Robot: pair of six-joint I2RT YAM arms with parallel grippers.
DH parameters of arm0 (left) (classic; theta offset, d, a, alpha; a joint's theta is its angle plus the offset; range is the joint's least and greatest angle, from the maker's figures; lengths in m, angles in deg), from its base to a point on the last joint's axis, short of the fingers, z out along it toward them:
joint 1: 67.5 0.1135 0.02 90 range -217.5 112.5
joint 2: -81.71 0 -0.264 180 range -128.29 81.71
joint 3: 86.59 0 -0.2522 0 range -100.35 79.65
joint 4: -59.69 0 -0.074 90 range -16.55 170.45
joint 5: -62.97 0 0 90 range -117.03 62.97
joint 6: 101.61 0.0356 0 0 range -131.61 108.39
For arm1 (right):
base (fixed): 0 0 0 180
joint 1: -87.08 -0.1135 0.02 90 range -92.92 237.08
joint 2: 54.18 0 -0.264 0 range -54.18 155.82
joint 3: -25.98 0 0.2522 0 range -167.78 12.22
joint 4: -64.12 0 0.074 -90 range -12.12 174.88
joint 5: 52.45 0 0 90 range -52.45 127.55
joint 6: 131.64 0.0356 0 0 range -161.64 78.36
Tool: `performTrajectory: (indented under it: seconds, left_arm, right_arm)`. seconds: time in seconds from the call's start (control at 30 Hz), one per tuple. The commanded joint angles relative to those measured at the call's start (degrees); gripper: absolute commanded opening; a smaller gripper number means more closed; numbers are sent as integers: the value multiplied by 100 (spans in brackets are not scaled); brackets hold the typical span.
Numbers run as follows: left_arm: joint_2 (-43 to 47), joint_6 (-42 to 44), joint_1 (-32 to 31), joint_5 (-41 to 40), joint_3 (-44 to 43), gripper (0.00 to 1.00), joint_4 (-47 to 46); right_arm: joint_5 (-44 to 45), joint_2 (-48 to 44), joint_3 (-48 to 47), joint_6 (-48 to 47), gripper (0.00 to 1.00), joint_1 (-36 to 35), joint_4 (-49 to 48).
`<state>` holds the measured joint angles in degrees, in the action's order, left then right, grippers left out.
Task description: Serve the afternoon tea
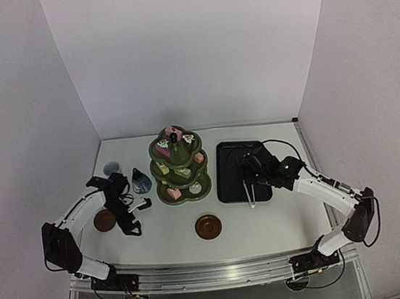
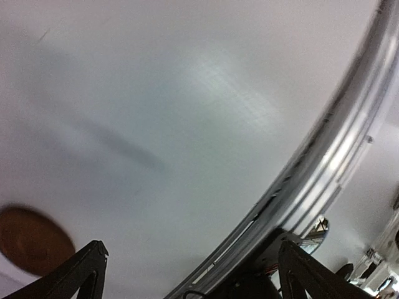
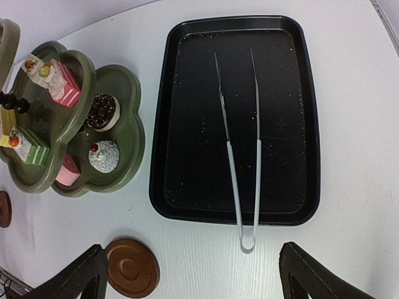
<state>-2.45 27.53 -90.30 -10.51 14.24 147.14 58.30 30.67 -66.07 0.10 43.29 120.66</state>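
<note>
The olive-green three-tier stand [image 1: 178, 165] [image 3: 128, 124] holds small cakes on every tier, among them a chocolate donut [image 3: 101, 112] and a white cupcake [image 3: 103, 156]. The pale cup [image 1: 111, 167] and the blue jug [image 1: 141, 180] stand to its left. One brown coaster [image 1: 104, 220] [image 2: 28, 240] lies at the left, the other [image 1: 208, 226] [image 3: 131, 268] in front of the stand. My left gripper [image 1: 137, 217] [image 2: 190, 274] is open over bare table beside the left coaster, holding nothing. My right gripper [image 1: 247, 164] [image 3: 193, 274] hangs open above the tray's near end, holding nothing.
A black rectangular tray [image 1: 227, 179] [image 3: 162, 156] lies right of the stand. Thin metal tongs [image 1: 249, 187] [image 3: 240, 162] rest in it, their looped end over the near rim onto the table. The metal front rail [image 2: 324, 162] runs along the table's near edge.
</note>
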Motion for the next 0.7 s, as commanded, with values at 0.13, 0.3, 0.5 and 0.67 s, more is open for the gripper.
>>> performTrajectory:
  seconds: [0.13,0.3,0.5,0.67]
  left_arm:
    - [-809,-28,3404,-1699,-146,84,-1030]
    - [-1479,-70,3705,-2356,-189,83,-1909]
    - [-2220,-175,3708,-2619,-384,77,-2304]
    - [-2625,-381,3711,-2343,-600,77,-2151]
  right_arm:
    - [-124,314,-345,-123,93,11,11]
    - [-130,391,-349,-234,93,4,11]
    - [-115,415,-317,-322,93,11,11]
    - [-156,454,-329,-420,93,11,11]
